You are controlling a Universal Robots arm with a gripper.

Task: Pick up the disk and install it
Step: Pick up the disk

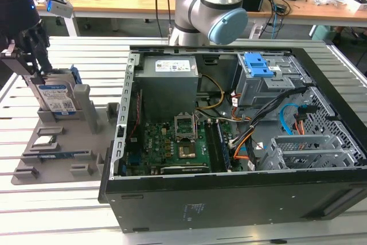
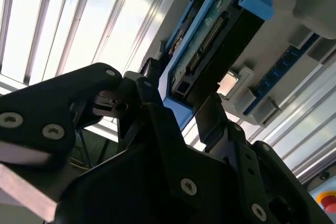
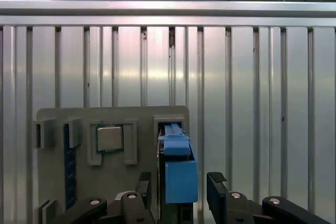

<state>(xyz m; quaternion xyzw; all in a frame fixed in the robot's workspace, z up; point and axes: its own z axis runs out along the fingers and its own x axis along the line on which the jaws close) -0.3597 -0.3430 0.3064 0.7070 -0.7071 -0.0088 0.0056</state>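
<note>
Black two-fingered tool [image 3: 179,181], spread, straddles the flat silver metal disk in its blue plastic frame [image 3: 180,153], upright in a grey plastic holder [image 3: 113,119] on the ribbed tabletop [image 3: 262,103]. It looks unpinched.

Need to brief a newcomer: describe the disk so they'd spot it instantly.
Beside the open computer case, on the exterior view's left, sits a grey holder. The disk stands upright at its far end: silver, blue-framed, labelled, the tallest thing there.
</note>
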